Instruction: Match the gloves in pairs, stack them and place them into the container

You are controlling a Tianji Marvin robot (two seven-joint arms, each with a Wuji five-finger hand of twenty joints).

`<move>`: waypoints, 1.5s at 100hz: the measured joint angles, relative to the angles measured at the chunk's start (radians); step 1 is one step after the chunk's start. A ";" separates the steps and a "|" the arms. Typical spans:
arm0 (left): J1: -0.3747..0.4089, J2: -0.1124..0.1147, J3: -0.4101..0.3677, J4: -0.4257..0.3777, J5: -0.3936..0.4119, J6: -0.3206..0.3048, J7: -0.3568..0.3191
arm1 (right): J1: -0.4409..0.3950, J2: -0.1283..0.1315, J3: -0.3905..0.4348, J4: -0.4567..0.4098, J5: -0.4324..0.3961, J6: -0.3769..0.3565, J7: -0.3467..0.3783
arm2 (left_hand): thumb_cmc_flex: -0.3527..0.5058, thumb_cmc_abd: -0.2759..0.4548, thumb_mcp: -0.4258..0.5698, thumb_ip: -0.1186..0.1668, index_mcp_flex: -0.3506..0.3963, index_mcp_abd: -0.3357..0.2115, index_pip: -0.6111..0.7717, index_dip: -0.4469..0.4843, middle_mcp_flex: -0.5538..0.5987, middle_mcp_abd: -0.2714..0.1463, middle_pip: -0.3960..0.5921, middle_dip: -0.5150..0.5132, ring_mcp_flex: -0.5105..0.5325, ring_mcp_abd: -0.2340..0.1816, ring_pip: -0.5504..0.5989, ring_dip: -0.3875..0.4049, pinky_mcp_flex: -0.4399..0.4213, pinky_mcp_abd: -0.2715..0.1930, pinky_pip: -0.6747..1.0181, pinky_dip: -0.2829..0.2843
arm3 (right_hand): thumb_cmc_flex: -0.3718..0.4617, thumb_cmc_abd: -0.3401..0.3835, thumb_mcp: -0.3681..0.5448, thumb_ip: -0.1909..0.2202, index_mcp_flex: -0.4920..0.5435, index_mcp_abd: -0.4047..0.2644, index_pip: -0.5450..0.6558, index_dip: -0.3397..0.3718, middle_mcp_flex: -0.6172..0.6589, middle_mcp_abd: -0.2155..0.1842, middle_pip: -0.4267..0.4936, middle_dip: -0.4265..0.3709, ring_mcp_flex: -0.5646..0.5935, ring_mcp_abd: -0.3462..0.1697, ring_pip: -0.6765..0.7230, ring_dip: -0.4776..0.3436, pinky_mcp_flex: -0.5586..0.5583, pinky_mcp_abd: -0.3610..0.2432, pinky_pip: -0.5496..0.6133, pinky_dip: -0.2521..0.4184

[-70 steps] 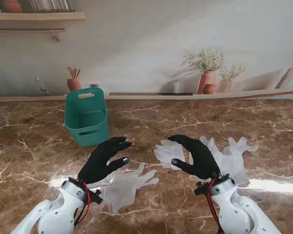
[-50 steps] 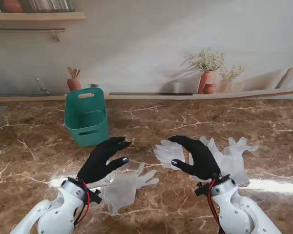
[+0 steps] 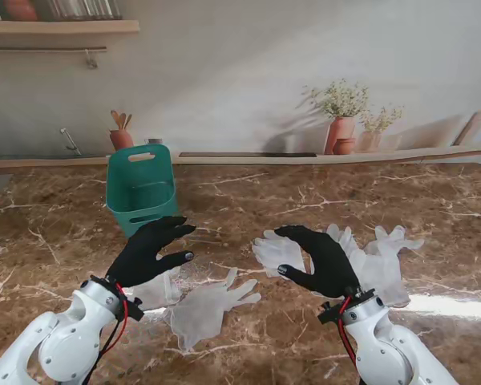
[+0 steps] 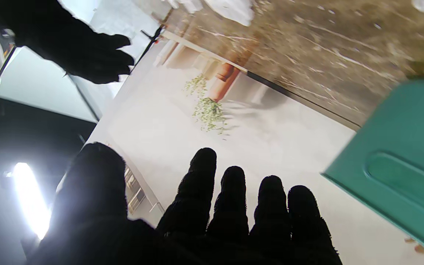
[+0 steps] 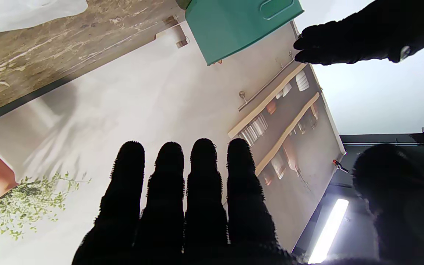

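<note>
Left hand [image 3: 148, 250] empty, fingers spread, glove [image 3: 208, 303] just right, right hand [image 3: 321, 258] likewise over gloves [image 3: 377, 261]

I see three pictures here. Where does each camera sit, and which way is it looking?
Stand camera: above the shoulders, looking down at the marble table; shows both arms, left hand and right hand.
Left wrist camera: looks along its own black fingers toward the wall.
Right wrist camera: looks along its own fingers, likewise.
Shared: all three show the teal plastic container; each wrist view catches the other hand.
</note>
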 measured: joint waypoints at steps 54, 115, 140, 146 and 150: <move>-0.215 0.053 -0.195 0.080 0.172 0.078 -0.231 | 0.013 0.003 -0.004 0.032 0.041 0.031 0.057 | -0.055 -0.464 0.476 -0.017 -0.049 0.003 -0.025 -0.013 -0.030 -0.008 0.006 0.004 -0.010 -0.021 0.000 0.000 0.000 -0.014 -0.053 0.010 | 0.012 0.000 -0.004 0.004 0.000 0.000 0.000 0.000 0.001 -0.001 0.000 0.004 0.000 0.000 0.000 0.000 0.000 0.001 -0.009 0.001; -0.639 0.138 0.070 0.343 0.233 0.189 -0.632 | 0.019 0.011 -0.014 0.036 0.069 0.059 0.111 | -0.085 -0.513 0.483 -0.038 -0.113 0.041 -0.038 -0.024 -0.100 0.004 0.015 0.011 -0.058 -0.028 -0.003 -0.008 -0.003 -0.022 -0.137 0.039 | 0.056 0.000 -0.016 0.008 0.015 -0.012 0.000 0.001 0.017 -0.001 0.013 0.030 0.000 0.000 0.000 0.001 0.000 0.007 -0.010 0.013; -0.774 0.143 0.224 0.478 0.190 0.186 -0.687 | 0.014 0.012 -0.006 0.026 0.071 0.074 0.126 | -0.085 -0.528 0.486 -0.061 -0.090 0.050 0.018 0.001 -0.069 0.011 0.022 0.012 -0.044 -0.027 -0.001 -0.004 0.000 -0.016 -0.078 0.063 | 0.063 0.000 -0.021 0.008 0.021 -0.012 0.001 0.002 0.017 -0.001 0.013 0.038 0.000 0.000 0.000 0.014 0.009 0.014 -0.010 0.013; -0.803 0.145 0.260 0.509 0.173 0.186 -0.696 | 0.012 0.012 -0.005 0.023 0.072 0.076 0.131 | -0.085 -0.528 0.485 -0.061 -0.068 0.049 0.037 0.013 -0.023 0.011 0.030 0.018 -0.019 -0.026 0.004 0.007 0.001 -0.015 -0.045 0.073 | 0.064 0.000 -0.021 0.008 0.023 -0.012 0.001 0.002 0.027 -0.001 0.014 0.039 0.000 0.000 0.000 0.015 0.010 0.015 -0.010 0.014; -0.817 0.145 0.278 0.527 0.164 0.186 -0.696 | 0.012 0.012 -0.004 0.021 0.073 0.077 0.132 | -0.085 -0.528 0.486 -0.061 -0.046 0.044 0.063 0.025 0.006 0.011 0.031 0.018 0.004 -0.026 0.013 0.011 0.001 -0.014 -0.019 0.074 | 0.064 0.000 -0.025 0.008 0.032 -0.012 0.001 0.009 0.030 -0.001 0.014 0.039 0.000 0.000 0.000 0.015 0.011 0.015 -0.010 0.014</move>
